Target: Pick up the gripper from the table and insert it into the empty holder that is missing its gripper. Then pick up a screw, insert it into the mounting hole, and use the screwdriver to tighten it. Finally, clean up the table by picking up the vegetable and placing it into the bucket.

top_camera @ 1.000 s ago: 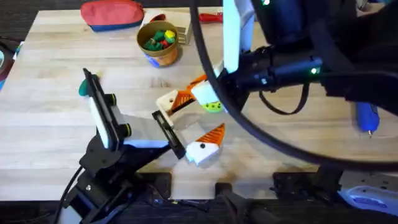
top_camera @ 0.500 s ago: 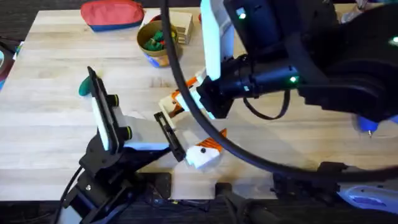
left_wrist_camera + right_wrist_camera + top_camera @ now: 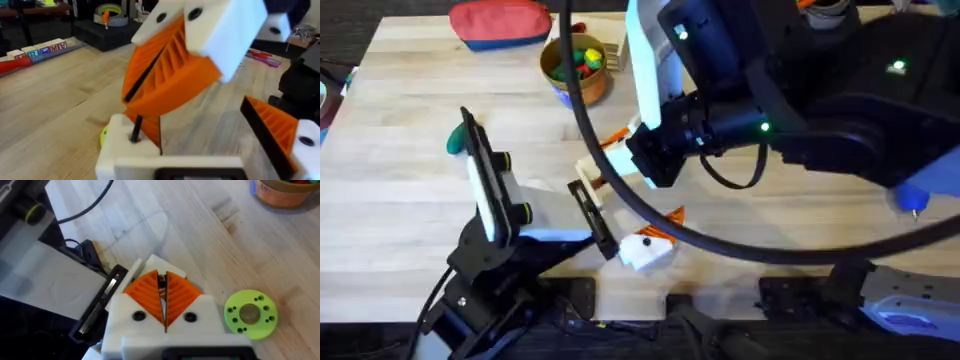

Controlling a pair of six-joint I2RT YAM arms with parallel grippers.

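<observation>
Overhead, the right arm reaches across the middle of the wooden table (image 3: 410,260), large and dark under the camera. The right gripper (image 3: 163,300) has its two orange ribbed pads pressed together around a thin dark sliver, which looks like a screw, though I cannot tell for sure. It sits directly over the holder (image 3: 131,147), the orange-tipped white jaw of the left gripper (image 3: 210,150), whose other jaw carries an orange wedge tip (image 3: 272,127) well apart from it, so the left fingers stand spread. A dark pin or hole shows on top of the holder.

A lime green disc (image 3: 251,315) lies on the wood just beside the right gripper. The bucket (image 3: 577,66) stands at the far side with coloured toy pieces inside, next to a red pouch (image 3: 500,22). The blue screwdriver (image 3: 918,195) lies at the right edge. A dark green piece, possibly the vegetable (image 3: 454,143), peeks out beside the left arm.
</observation>
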